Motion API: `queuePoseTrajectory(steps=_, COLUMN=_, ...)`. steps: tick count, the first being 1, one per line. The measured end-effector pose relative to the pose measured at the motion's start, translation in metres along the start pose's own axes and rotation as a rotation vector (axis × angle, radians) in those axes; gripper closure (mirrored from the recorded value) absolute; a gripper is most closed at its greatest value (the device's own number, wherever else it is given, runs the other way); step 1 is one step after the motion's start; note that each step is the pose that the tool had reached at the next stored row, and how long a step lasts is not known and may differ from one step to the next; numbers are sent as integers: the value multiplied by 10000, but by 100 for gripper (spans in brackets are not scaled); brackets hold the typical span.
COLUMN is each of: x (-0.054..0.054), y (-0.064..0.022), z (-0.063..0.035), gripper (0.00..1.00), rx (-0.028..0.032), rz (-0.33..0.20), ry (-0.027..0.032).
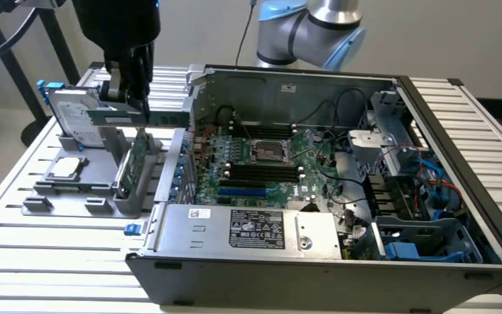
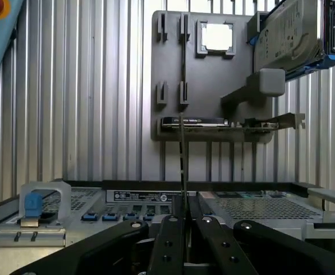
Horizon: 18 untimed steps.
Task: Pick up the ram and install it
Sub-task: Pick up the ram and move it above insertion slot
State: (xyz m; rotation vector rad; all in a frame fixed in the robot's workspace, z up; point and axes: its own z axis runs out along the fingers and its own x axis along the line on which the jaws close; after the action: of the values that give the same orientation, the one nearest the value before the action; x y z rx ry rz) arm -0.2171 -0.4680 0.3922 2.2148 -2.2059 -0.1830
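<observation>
**Spotter:** Closest to you, your claw (image 2: pixel 184 226) is clamped shut on the ram (image 2: pixel 182 160), which shows edge-on between the fingers (image 2: pixel 168 243) as a long, thin dark-green stick.

**Caller:** And where is it sitting?

**Spotter:** You're holding it level in the air above the grey holder (image 1: pixel 63 195), just beside the open computer case (image 1: pixel 321 278). Farther in, the power supply's white label (image 1: pixel 260 230) has print too small to read.

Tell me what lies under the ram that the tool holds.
Under the ram, clamped in the tool, stands a wider green card in the gray holder. The card covers the holder's floor behind it.
</observation>
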Motion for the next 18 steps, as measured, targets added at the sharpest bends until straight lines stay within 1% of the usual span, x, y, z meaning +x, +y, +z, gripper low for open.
queuePoseTrajectory(steps=9, x=11, y=-407, z=-36, gripper=86, rx=0, rz=-5, ry=-34)
queuePoseTrajectory(steps=18, x=12, y=-815, z=-63, gripper=86, rx=-2, rz=-22, ry=-36)
